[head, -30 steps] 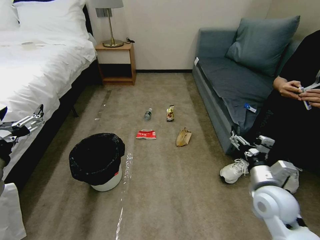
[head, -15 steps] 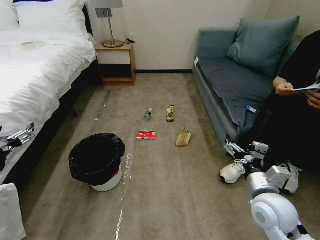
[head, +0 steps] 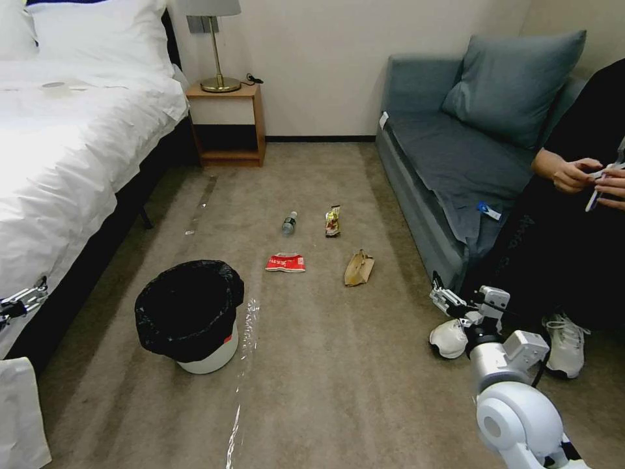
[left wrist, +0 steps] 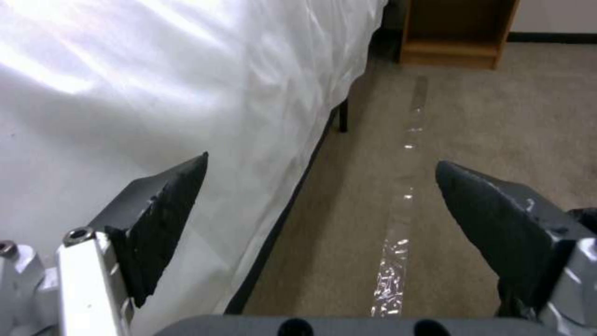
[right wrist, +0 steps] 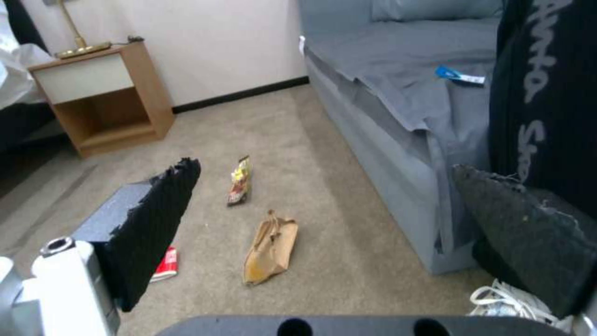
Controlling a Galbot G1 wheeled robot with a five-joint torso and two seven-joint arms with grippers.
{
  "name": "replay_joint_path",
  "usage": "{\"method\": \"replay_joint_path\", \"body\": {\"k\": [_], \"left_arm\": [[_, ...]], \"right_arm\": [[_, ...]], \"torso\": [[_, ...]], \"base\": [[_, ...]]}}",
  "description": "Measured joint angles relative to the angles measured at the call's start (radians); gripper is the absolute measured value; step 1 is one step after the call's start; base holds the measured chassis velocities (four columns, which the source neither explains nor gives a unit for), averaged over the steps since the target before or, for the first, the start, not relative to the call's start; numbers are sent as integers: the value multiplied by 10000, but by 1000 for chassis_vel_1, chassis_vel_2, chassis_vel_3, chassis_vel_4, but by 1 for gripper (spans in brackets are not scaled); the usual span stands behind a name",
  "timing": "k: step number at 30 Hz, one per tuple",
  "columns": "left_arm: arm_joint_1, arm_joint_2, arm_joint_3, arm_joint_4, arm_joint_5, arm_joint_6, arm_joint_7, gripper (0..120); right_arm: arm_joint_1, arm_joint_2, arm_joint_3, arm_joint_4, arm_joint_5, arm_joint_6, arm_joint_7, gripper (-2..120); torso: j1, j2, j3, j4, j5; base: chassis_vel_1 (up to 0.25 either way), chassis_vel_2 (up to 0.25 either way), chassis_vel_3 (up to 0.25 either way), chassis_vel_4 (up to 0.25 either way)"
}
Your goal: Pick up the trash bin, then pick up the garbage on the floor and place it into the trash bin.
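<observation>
left gripper (head: 23, 303) spread wide, empty, against bed | trash bin (head: 189, 316) ahead to its right | right gripper (head: 449, 301) spread, garbage (right wrist: 270, 247) ahead | risk: left fingers snagging bedsheet (left wrist: 124, 93) while swinging

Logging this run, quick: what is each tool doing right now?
Left tool: open, empty, beside the bed.
Right tool: open, empty, near the sofa.

white trash bin (head: 207, 355) on the carpet (head: 325, 391), bottle (head: 289, 223), wrappers and paper scrap (head: 359, 268) beyond it
</observation>
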Motion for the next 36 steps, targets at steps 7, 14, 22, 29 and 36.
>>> {"method": "replay_joint_path", "body": {"k": [7,14,22,29,36], "left_arm": [[-1534,314,1833,754,150,554,-102,98],[-2616,532,3133,1246,245,979,-217,98],[-2712,540,3322,1261,255,1013,-245,98],[-3392,586,4899,1079,259,1301,-515,98],[-3848,527,5886,1479,499,1451,-664,98]], "right_arm": [[-25,51,89,-17,-15,11,-41,100],[53,134,80,-312,-61,106,-62,100],[198,181,2,-455,-65,137,-69,100],[288,201,-76,-569,-66,138,-73,100],[293,182,6,-876,-66,267,-95,100]], "torso": [[0,-1,1,-8,-4],[0,-1,0,-1,0],[0,0,1,0,-3],[0,-1,1,-12,-6],[1,-1,1,5,-13]], "base": [[0,0,0,0],[0,0,0,0],[0,0,0,0],[0,0,0,0],[0,0,0,0]]}}
